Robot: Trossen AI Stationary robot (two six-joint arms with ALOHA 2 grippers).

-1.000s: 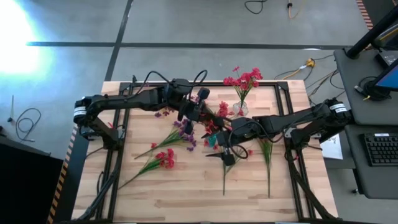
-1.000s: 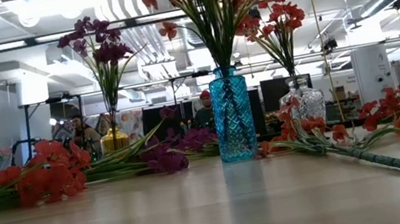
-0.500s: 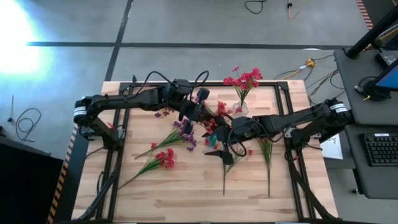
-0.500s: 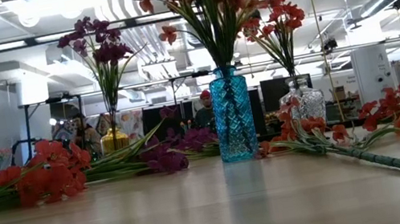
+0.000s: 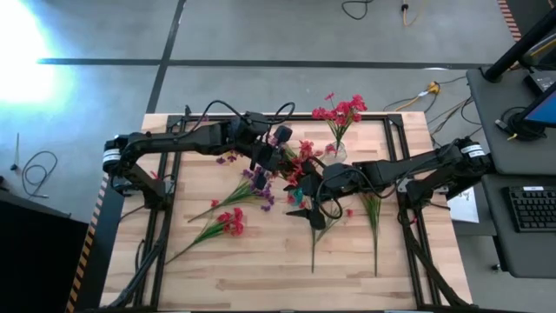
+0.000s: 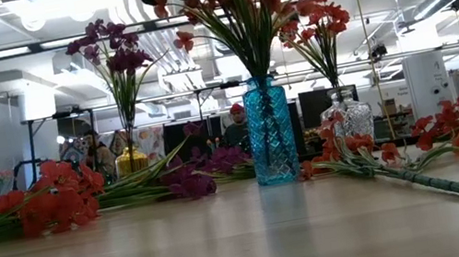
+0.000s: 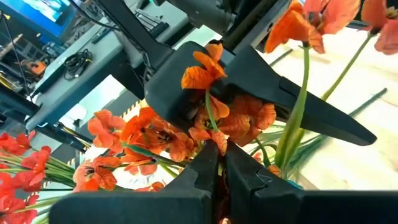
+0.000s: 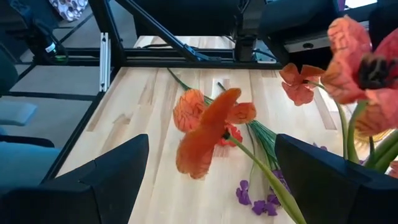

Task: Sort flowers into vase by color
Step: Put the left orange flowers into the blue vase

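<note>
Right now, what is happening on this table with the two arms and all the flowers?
Two dark robot arms meet over the blue glass vase in the middle of the wooden table. The left gripper is shut on a red flower sprig above that vase, which already holds red blossoms. The right gripper hangs open beside it, holding nothing. A clear glass vase holds more red flowers; a yellow vase holds purple ones. Loose sprigs lie on the wood.

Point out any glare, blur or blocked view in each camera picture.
High view: a white glare patch burns out the floor at the top left corner. Low view: bright ceiling lights backlight the blue ribbed glass vase, and the near wooden tabletop is soft. Left wrist view: close red blossoms crowd the picture. Right wrist view: the near red blossom is blurred.
</note>
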